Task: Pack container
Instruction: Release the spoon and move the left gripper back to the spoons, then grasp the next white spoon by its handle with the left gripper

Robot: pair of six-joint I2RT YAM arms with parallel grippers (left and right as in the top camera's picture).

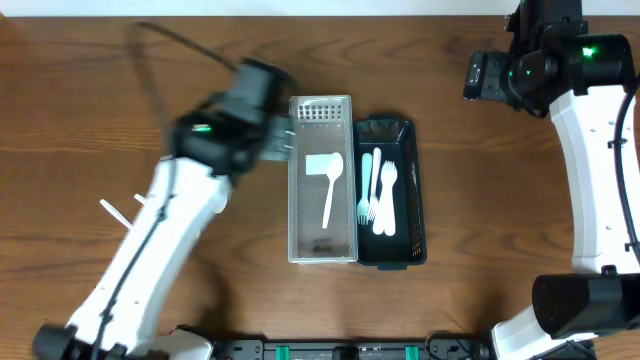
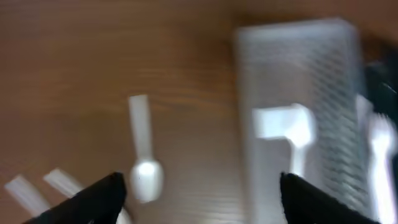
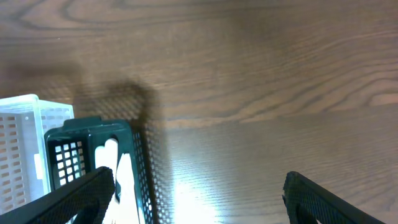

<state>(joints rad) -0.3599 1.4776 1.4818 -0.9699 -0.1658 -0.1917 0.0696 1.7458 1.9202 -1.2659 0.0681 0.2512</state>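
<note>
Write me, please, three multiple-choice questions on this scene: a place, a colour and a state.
1. The dark basket stands: A beside the white basket; B inside it; C on top of it.
2. The basket holding the forks is: A red; B dark; C yellow.
3. The left end effector is: A shut on a spoon; B open and empty; C shut on a fork.
Key: 1 A, their long walls run side by side; 2 B, forks lie in the dark one; 3 B, fingers apart, nothing between.
</note>
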